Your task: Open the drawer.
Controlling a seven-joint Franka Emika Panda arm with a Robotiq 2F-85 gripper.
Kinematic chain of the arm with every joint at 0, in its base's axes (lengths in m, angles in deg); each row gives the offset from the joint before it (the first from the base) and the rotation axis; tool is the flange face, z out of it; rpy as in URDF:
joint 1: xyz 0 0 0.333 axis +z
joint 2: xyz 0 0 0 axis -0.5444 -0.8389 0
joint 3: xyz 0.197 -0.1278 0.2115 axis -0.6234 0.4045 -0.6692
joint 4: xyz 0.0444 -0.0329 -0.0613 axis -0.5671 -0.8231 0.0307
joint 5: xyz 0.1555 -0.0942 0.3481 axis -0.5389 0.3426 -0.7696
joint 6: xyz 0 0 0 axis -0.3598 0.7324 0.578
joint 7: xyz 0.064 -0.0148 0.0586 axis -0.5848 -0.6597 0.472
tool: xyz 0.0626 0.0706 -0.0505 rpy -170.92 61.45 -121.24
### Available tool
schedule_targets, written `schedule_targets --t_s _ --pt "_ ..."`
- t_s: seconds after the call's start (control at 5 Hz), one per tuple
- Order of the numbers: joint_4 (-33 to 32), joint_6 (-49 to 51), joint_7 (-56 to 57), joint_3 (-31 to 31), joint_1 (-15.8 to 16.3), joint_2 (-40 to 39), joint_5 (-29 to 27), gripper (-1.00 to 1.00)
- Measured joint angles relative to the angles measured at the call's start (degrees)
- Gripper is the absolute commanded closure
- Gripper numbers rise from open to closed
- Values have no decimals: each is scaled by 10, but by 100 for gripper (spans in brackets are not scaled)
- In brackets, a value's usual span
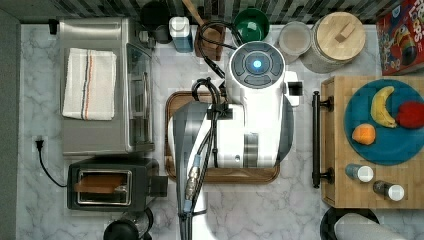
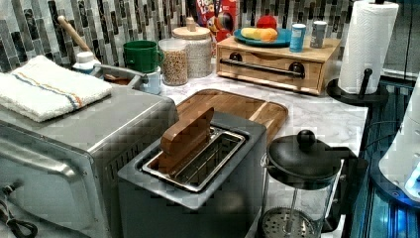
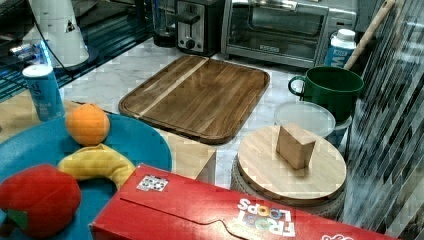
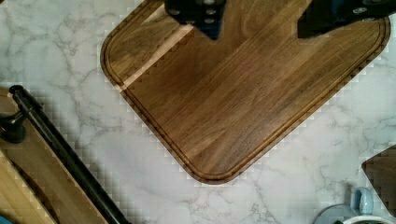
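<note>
The drawer (image 2: 270,68) is a light bamboo box with a long black bar handle (image 2: 261,68), standing shut at the back of the counter in the left view. The top view has the handle (image 1: 316,139) at the right, running along the drawer's front. My arm (image 1: 250,115) hangs over a dark brown wooden tray (image 1: 172,102), to the left of the handle in the top view. Seen from the wrist, my gripper (image 4: 261,18) is open above the tray (image 4: 233,107), nothing between its fingers (image 4: 201,14). The handle (image 4: 60,149) lies apart from the fingers, across bare marble.
On the drawer unit sit a blue plate (image 1: 395,150) with fruit and two shakers (image 1: 360,173). A toaster oven (image 1: 100,85), a toaster (image 1: 112,187) and a French press (image 2: 302,163) stand beyond the tray. Jars (image 1: 337,40), a green mug (image 1: 251,24) and a paper towel roll (image 2: 366,44) ring the counter.
</note>
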Motion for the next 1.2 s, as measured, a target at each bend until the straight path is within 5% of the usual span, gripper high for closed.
schedule_targets --t_s 0.8,1.2 --pt "-4 1 34 0 -4 -15 0 -100" --pt "-20 -16 237 0 -5 -28 25 -100"
